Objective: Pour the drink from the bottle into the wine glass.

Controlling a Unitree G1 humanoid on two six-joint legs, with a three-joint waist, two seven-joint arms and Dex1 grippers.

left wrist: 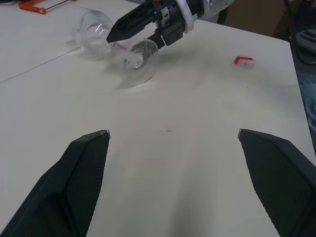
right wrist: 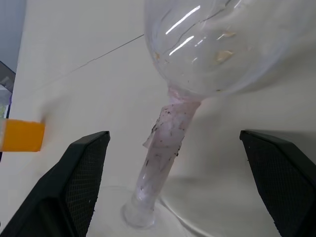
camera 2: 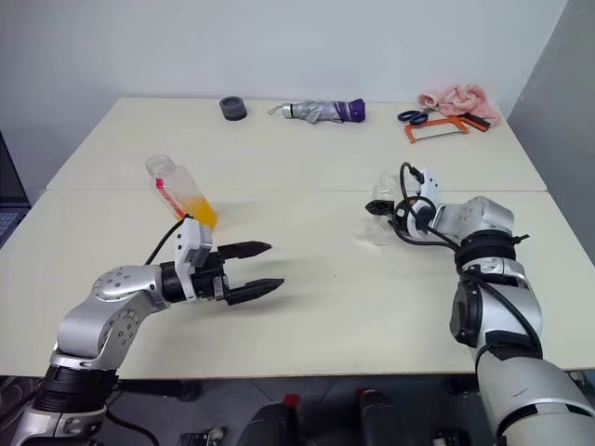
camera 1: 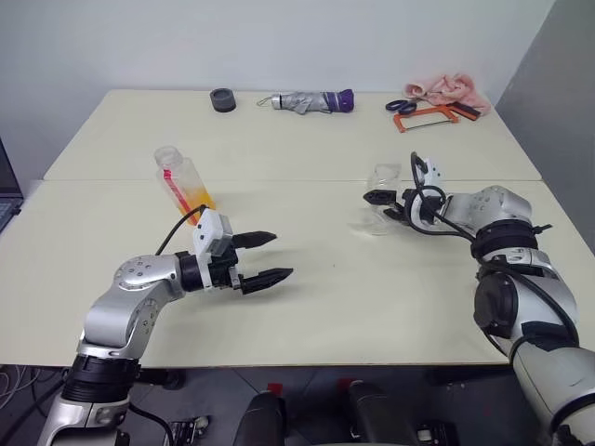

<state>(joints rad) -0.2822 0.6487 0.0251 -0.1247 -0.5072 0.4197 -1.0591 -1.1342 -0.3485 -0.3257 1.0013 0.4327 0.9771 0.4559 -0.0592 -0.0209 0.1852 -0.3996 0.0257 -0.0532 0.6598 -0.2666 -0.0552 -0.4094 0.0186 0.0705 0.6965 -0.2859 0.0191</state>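
The wine glass lies on its side on the pale surface towards the right, bowl pointing away from the robot and round foot nearer; it is thin, clear and surely fragile, light, and apt to roll on its bowl. Its stem looks wrapped in a pinkish tape, which should give more bite than bare glass, so the stem, midway between bowl and foot, seems the place to take it. The right gripper is at the glass with its jaws spread wide to either side of the stem, holding nothing. The bottle stands upright behind the left gripper, uncapped, with the drink filling its lower part; thin plastic like that will likely dent under a hard squeeze and could slop liquid from the open neck, so a grip around the middle of the body seems safest. The left jaws are also wide open and empty, pointing across the surface towards the glass. A small red cap lies by itself near the front edge. At the far side rest a folded umbrella, a dark roll, scissors, an orange saw and a pink cloth, all well apart from the work; a plain wall stands behind.
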